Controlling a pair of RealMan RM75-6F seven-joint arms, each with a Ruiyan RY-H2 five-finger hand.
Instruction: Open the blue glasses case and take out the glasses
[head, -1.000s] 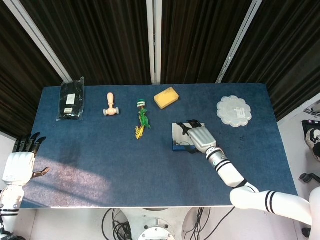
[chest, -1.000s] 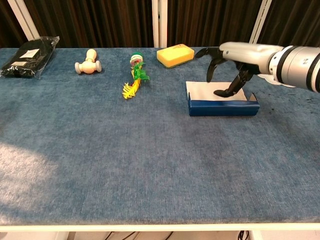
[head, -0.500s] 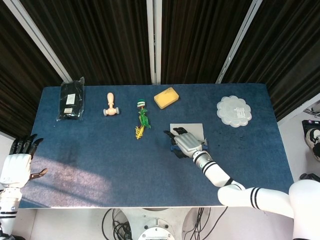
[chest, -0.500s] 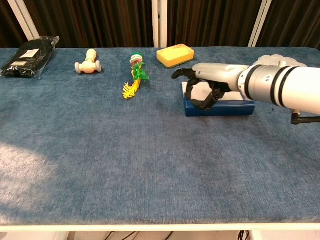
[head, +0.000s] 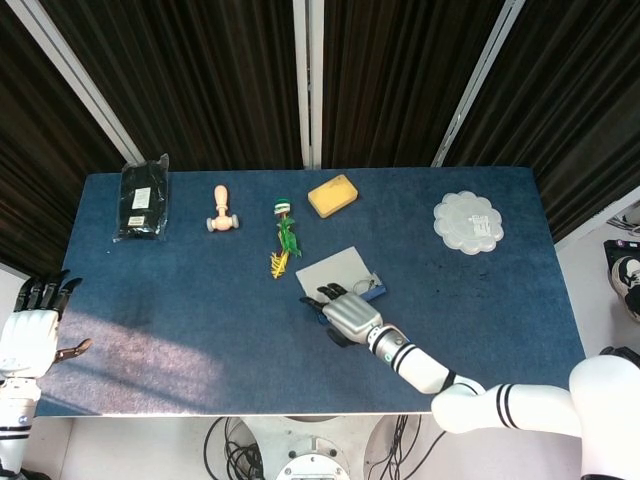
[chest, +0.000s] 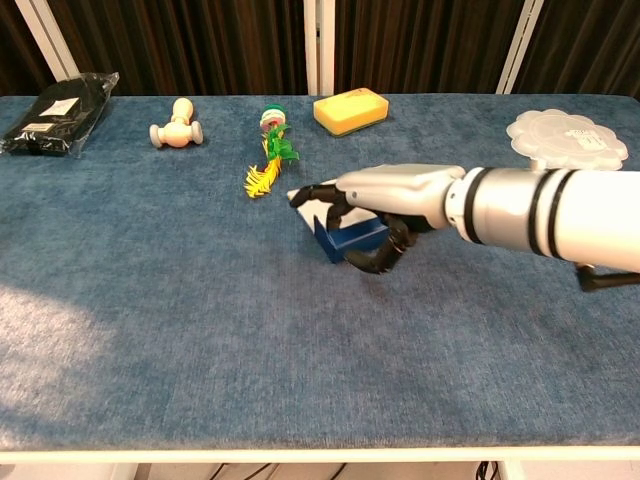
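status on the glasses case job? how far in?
Done: nothing that shows. The blue glasses case looks closed, and no glasses are in sight in either view. In hand: the right hand grips the case's near end on the table, with the case lying skewed. The left hand hangs off the table's left edge, empty. Left: open the lid, then lift the glasses out.

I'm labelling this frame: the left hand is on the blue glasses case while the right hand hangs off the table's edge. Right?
No: the sides are swapped. The right hand is on the blue glasses case, as the chest view shows, and it is the left hand that hangs off the table's edge, open, seen in the head view.
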